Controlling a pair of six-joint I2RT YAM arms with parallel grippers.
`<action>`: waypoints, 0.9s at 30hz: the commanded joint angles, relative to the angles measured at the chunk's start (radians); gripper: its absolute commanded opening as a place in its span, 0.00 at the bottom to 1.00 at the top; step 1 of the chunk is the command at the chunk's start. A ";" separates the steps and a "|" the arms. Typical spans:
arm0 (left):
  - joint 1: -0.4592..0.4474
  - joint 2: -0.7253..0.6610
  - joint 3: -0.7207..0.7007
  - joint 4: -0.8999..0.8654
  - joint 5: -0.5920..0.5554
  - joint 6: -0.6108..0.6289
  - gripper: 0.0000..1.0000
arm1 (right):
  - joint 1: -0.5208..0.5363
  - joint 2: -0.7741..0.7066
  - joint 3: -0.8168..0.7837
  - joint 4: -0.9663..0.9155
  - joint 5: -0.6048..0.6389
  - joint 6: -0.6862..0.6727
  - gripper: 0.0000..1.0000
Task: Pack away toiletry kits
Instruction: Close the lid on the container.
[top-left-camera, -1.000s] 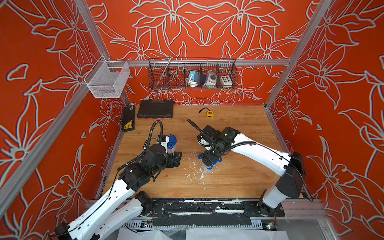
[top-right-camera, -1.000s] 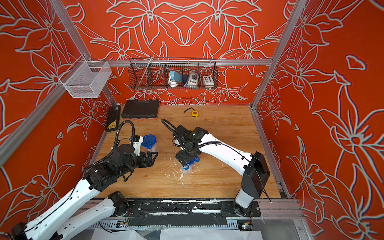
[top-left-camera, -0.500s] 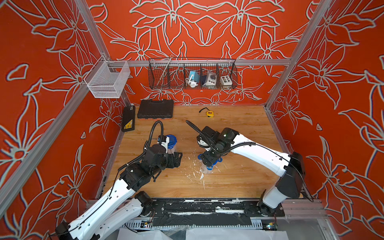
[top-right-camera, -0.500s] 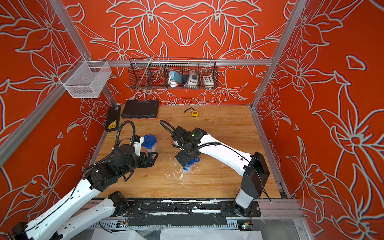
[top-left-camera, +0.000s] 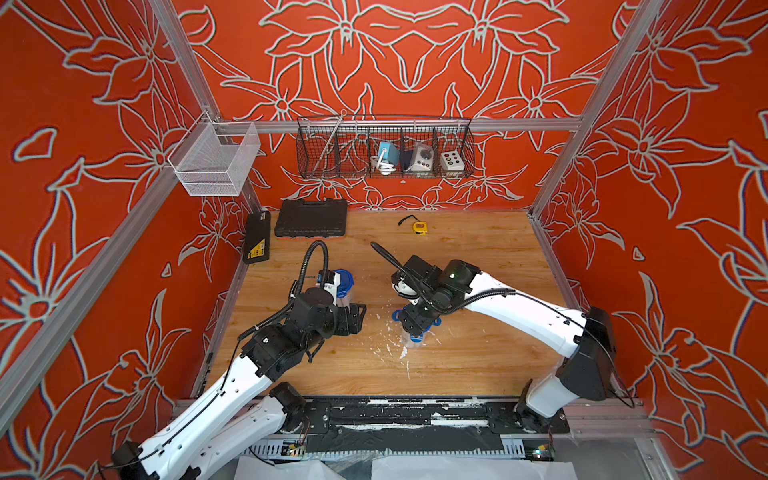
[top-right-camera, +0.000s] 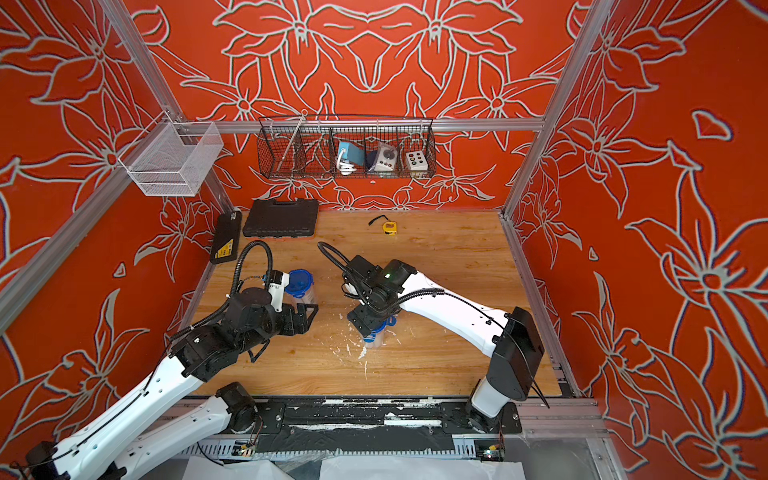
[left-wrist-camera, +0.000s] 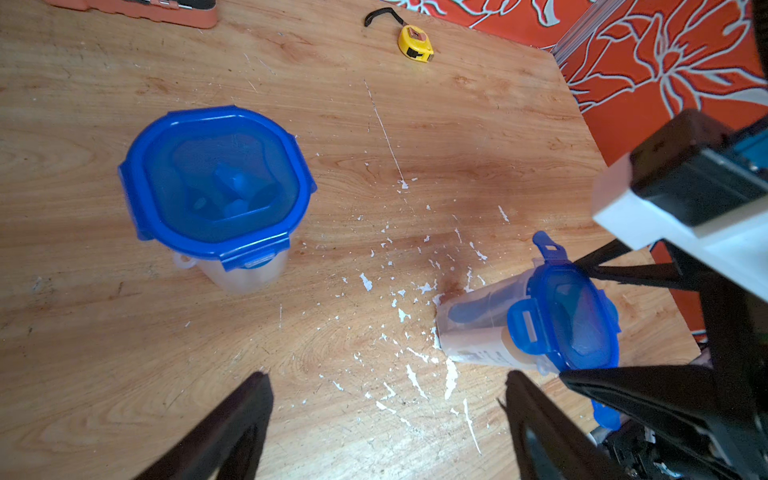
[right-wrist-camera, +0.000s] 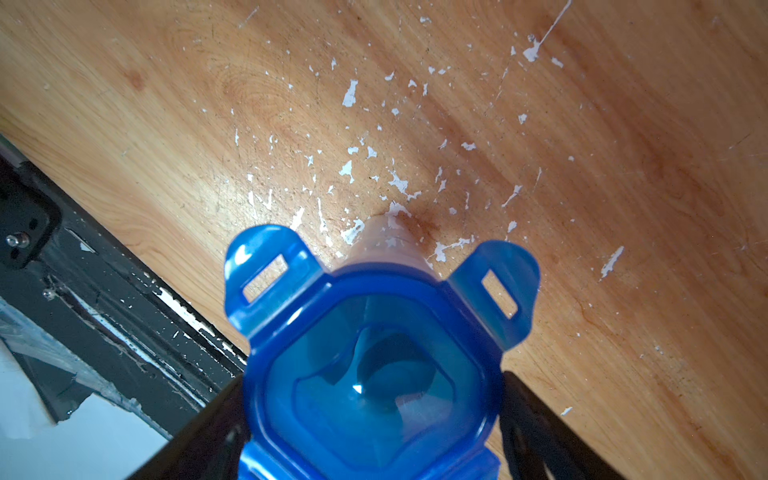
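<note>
Lid tabs (right-wrist-camera: 266, 276) to snap on tub (left-wrist-camera: 473, 324): steady with right gripper (right-wrist-camera: 372, 380), jaws wide astride lid (left-wrist-camera: 573, 324), hold unclear, press tabs flat using open, empty left gripper (left-wrist-camera: 385, 374)

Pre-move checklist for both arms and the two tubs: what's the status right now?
1. Is the left gripper open and empty: ok.
2. Tabs down on the tub by the left arm: ok for those visible.
3. Tabs clipped on the tub under the right arm: not ok, at least two flare out.
4. Is the right gripper, straddling that lid, clamped: cannot tell.
5. Is the tape measure away from both arms: ok.
</note>
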 joint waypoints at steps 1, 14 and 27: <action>0.005 -0.002 -0.013 0.013 0.005 -0.005 0.86 | 0.008 -0.006 -0.021 -0.003 -0.007 0.002 0.66; 0.005 0.010 -0.011 0.019 0.008 -0.003 0.86 | 0.015 -0.026 -0.083 0.017 0.021 -0.001 0.67; 0.005 0.028 -0.001 0.031 0.014 0.000 0.86 | 0.030 -0.039 -0.049 0.022 0.068 0.000 0.71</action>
